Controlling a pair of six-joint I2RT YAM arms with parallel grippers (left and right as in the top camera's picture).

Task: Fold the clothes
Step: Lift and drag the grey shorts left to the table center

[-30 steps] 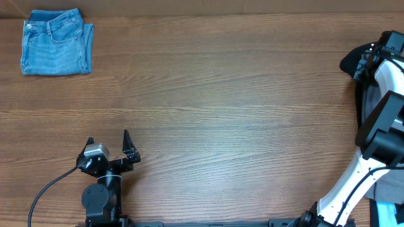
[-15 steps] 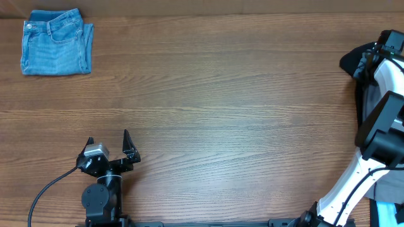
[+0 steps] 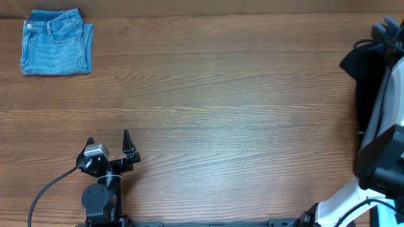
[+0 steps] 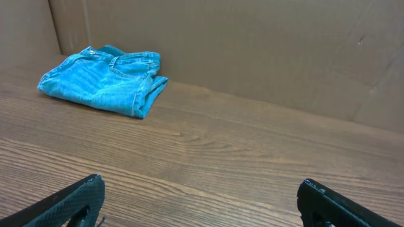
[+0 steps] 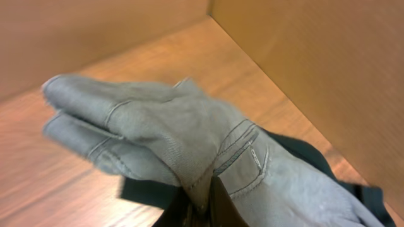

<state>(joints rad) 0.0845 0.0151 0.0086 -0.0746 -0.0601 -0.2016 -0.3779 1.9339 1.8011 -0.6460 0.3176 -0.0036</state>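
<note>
The grey shorts (image 5: 189,132), with stitched pocket seams, hang bunched in my right gripper (image 5: 201,197), which is shut on a fold of them. They are lifted above a dark cloth (image 5: 145,192) near the table's far right corner. In the overhead view the shorts are partly hidden; some of them, the right arm (image 3: 385,107) and the dark cloth (image 3: 358,69) show at the right edge. My left gripper (image 3: 108,140) is open and empty near the front left, and its fingers show in the left wrist view (image 4: 199,189).
Folded blue jeans (image 3: 55,41) lie at the far left corner and also show in the left wrist view (image 4: 104,79). A cardboard wall (image 4: 252,44) runs along the back and the right side (image 5: 315,63). The wooden table (image 3: 214,107) spans the middle.
My right arm has swung further toward the right edge and its wrist has moved up and partly out of the overhead view. The left arm and the jeans have not moved.
</note>
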